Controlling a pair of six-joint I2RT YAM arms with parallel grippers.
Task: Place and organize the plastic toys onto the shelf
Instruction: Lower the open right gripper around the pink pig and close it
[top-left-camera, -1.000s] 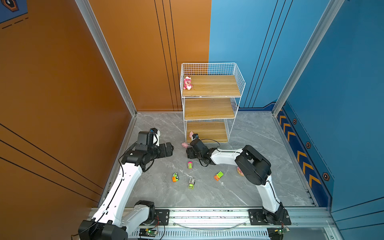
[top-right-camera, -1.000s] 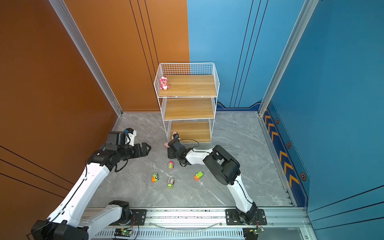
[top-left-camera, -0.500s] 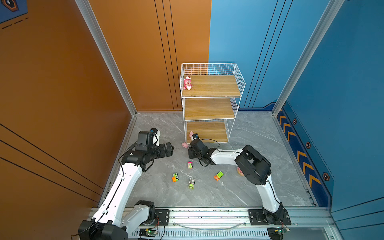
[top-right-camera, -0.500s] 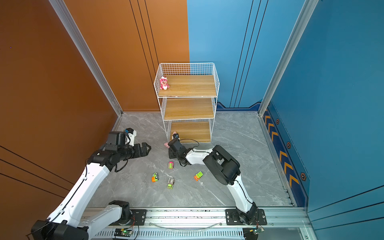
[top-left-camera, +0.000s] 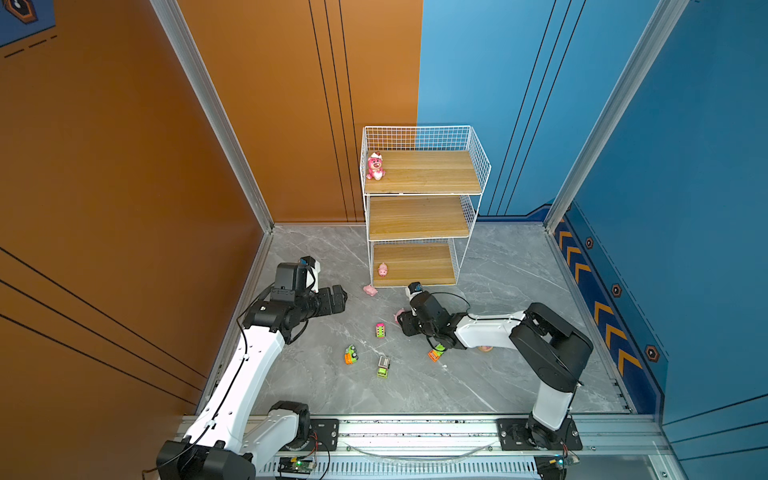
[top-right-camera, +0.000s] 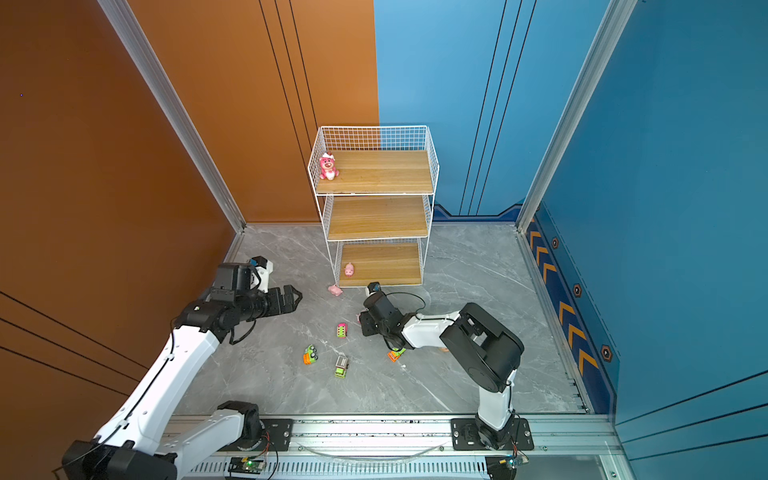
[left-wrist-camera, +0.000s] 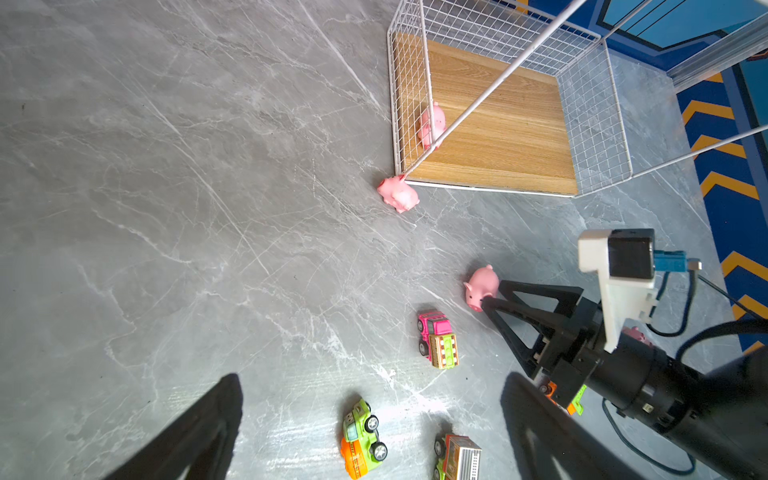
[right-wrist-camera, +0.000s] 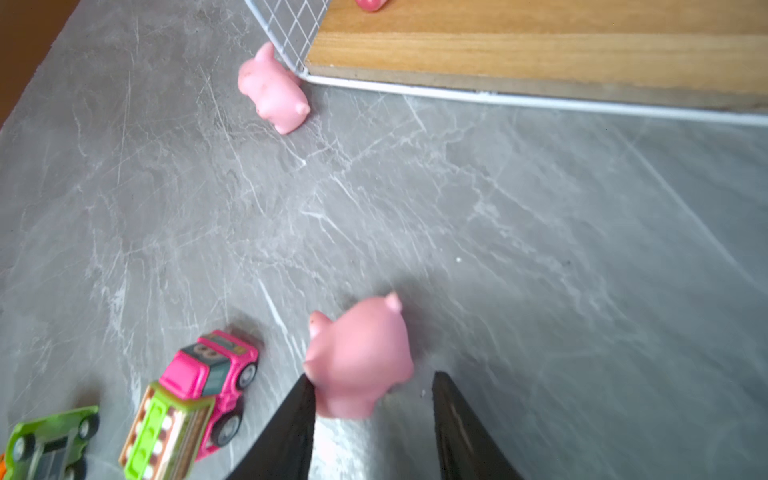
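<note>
The right gripper has been drawn back from the shelf, where one pig is now left standing on the bottom board. Its jaws are set partly apart at a second pig on the floor, one finger touching it, nothing clamped. The left gripper is held wide and empty. A third pig and four cars remain to be shelved.

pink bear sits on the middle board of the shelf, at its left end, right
Not the middle board: the pink bear sits on the top board of the shelf, at its left end. Both top views show it.
</note>
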